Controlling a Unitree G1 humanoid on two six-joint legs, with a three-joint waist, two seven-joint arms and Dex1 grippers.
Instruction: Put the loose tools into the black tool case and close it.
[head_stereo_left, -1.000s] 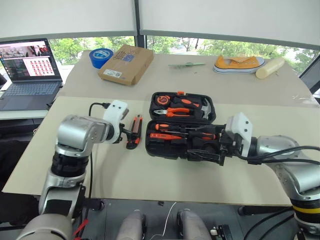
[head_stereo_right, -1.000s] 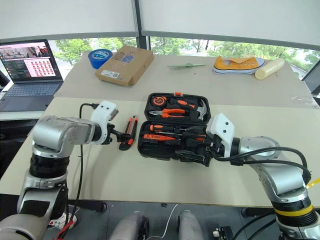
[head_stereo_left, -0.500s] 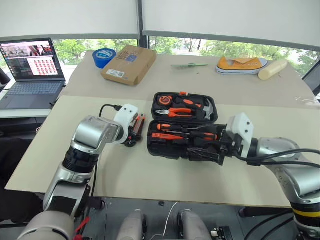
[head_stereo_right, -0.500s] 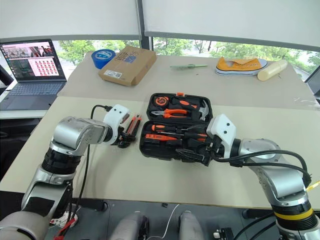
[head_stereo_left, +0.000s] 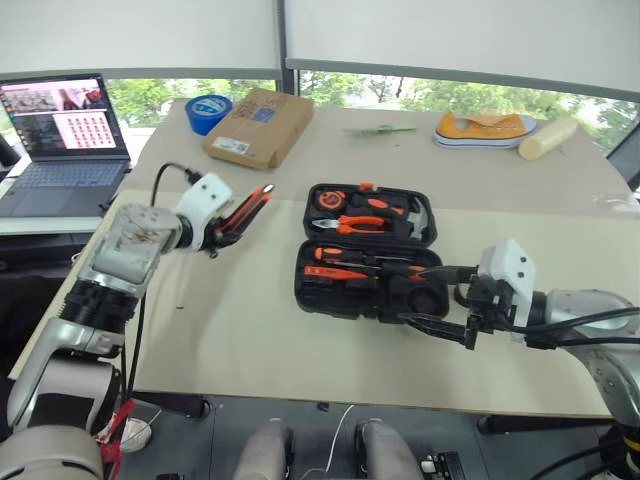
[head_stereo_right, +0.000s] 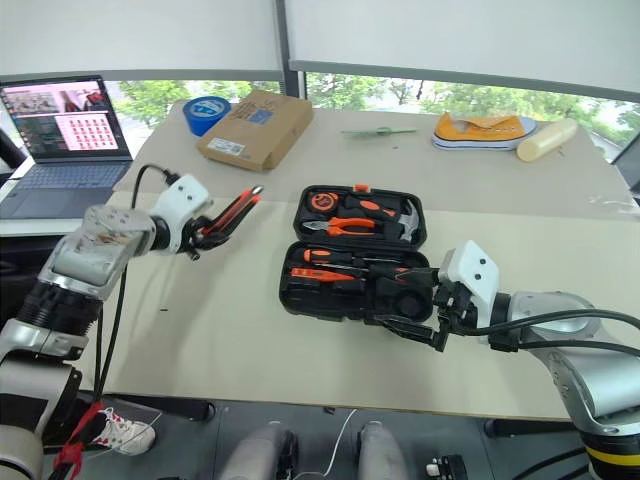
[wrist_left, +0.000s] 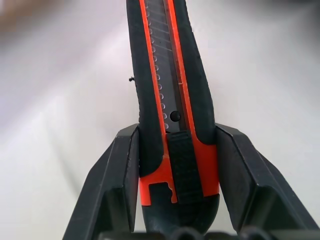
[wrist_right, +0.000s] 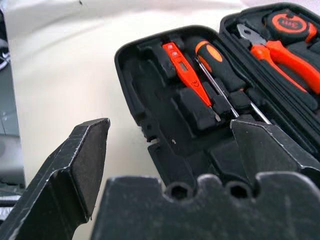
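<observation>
The orange-black utility knife (head_stereo_left: 250, 203) hangs in the air over the table's left part, and my left gripper (head_stereo_left: 230, 220) is shut on its rear end. In the left wrist view the knife (wrist_left: 172, 100) sits squeezed between both fingers (wrist_left: 117, 185). The black tool case (head_stereo_left: 330, 298) lies open at the table's middle. Two orange-and-black screwdrivers (head_stereo_left: 375, 266) lie in its near half. My right gripper (head_stereo_left: 418, 296) stands open at the case's near right corner, holding nothing. In the right wrist view the small orange screwdriver (wrist_right: 186, 75) lies in its slot.
Hammer, pliers (head_stereo_left: 365, 224) and tape measure fill the case's far half. A cardboard box (head_stereo_left: 258, 128) and blue tape roll (head_stereo_left: 207, 110) sit at the back left, a laptop (head_stereo_left: 60, 140) on a side table. A shoe (head_stereo_left: 480, 128) lies far right.
My left gripper closed on the knife beside the case and lifted it up and to the left. My right gripper drew back a little from the case.
</observation>
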